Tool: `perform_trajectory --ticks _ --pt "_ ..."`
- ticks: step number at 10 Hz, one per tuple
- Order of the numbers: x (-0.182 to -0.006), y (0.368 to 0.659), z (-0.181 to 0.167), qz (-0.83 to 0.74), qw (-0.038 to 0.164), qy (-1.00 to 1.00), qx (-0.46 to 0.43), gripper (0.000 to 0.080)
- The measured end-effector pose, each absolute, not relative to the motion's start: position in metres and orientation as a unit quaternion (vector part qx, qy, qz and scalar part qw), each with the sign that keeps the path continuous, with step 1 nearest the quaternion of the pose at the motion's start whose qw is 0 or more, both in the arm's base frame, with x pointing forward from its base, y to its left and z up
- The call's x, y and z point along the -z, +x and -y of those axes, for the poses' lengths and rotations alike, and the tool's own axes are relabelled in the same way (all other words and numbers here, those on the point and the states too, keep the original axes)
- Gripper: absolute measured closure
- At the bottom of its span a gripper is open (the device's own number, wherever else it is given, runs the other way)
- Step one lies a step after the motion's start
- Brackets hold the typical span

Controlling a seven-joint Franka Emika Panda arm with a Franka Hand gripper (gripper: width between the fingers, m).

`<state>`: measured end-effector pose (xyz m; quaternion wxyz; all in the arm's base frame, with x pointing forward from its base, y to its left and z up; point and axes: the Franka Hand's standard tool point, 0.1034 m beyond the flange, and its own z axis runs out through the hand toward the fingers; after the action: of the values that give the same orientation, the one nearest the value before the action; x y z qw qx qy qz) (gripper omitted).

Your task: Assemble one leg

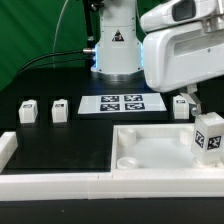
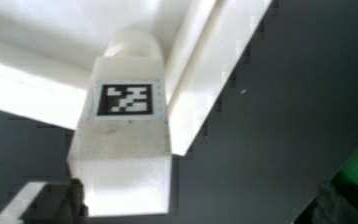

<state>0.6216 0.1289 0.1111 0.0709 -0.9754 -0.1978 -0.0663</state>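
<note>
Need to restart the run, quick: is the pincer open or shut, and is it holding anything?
The pincer: open wide, holding nothing; the leg stands just under it, apparently not gripped.

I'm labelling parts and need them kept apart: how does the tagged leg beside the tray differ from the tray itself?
The leg is a small square post, while the tray is a far larger flat piece with a raised rim. The leg carries black-and-white tags on two faces, and the tray shows none. The leg seems to stand on end, whereas the tray lies flat on the table. Both are white plastic.
</note>
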Motion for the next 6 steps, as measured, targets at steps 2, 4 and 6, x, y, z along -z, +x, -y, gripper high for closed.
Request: perform_trajectory --ticks 2,4,6 --pt "-0.102 0.639 -0.112 0.193 0.07 -0.978 0.036 0.015" --pt "-0.102 0.639 -0.111 0.192 0.07 -0.978 0.039 0.015" --pt "-0.102 0.639 -0.111 0.192 0.07 -0.978 0.039 0.015"
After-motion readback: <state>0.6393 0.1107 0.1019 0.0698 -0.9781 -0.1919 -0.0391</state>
